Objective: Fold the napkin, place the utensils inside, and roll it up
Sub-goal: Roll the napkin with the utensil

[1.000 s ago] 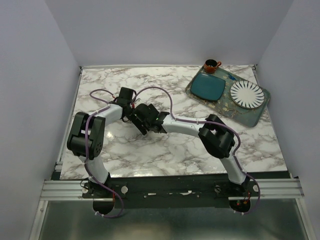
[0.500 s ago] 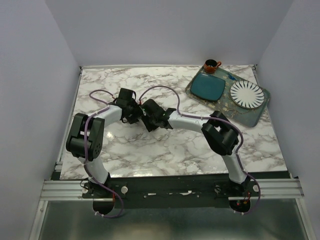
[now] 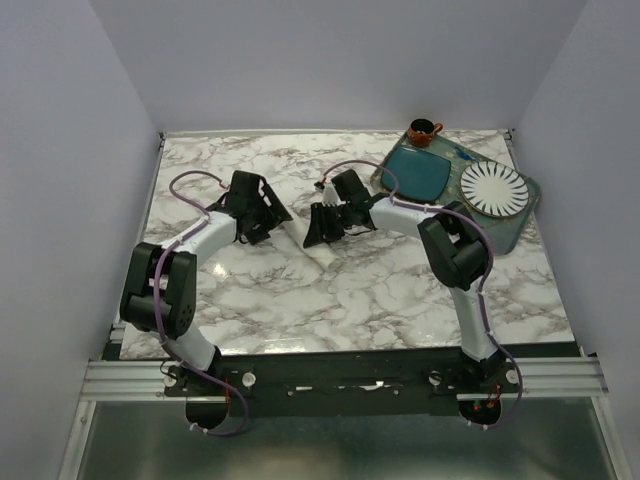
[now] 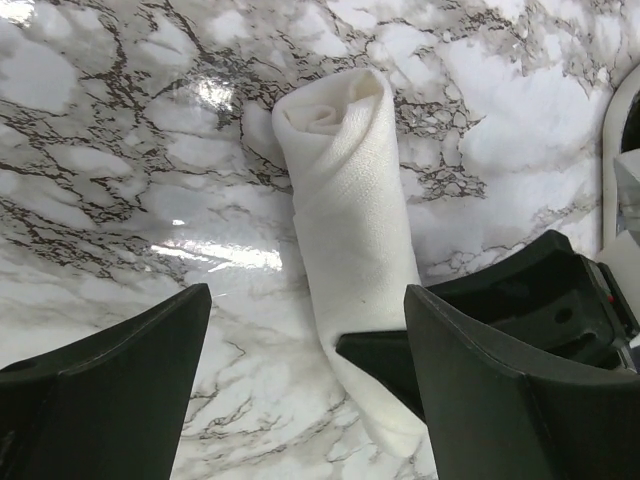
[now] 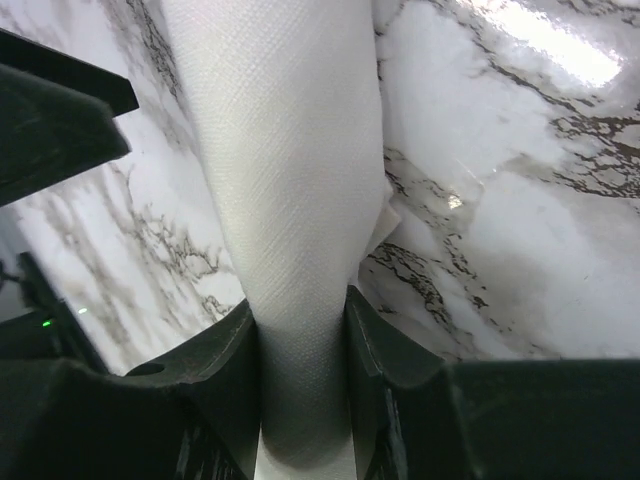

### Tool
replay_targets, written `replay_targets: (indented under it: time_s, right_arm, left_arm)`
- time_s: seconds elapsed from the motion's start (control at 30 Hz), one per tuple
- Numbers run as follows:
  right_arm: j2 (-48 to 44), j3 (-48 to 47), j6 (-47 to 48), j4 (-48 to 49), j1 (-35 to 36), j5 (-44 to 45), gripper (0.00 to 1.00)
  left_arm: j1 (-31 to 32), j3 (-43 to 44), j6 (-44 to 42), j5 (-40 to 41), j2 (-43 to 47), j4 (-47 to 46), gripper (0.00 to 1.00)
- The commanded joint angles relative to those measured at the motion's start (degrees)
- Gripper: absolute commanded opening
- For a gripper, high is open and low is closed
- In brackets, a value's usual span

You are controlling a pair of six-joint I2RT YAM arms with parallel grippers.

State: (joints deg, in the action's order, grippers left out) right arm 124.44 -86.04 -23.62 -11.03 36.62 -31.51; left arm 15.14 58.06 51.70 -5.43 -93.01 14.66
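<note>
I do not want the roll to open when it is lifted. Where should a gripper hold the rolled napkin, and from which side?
Probably across the napkin at its narrow width, near mid-length, coming from above with one finger on each long side. It lies flat as a long tube, so squeezing across should keep the layers shut. The right gripper clamps it across like this, but near one end.

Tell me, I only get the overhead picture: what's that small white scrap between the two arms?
Observer: The napkin, rolled into a tight tube; the left wrist view shows the spiral at its end.
Operator: Is anyone holding it?
Observer: The right gripper is shut on it, a finger pressed to each side.
Operator: And the other one?
Observer: The left gripper is open, fingers wide, clear of the roll.
</note>
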Motion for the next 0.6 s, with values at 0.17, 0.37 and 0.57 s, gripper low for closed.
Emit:
replay_targets:
  time_s: [0.17, 0.37, 0.57]
  right_arm:
    - [4.41, -0.88, -4.42, 1.62, -0.67, -12.96, 0.42]
    - [4.41, -0.97, -5.04, 1.8, -1.2, -13.76, 0.45]
    - [2.22, -0.62, -4.16, 1.01, -1.2, -11.3, 0.56]
  left_arm:
    - [2.44, 3.98, 1.03, -5.03, -7.79, -2.79, 0.87]
    - [3.76, 5.75, 1.21, 0.32, -10.43, -0.86, 0.8]
    - [3.85, 3.99, 1.12, 4.37, -10.17, -0.33, 0.65]
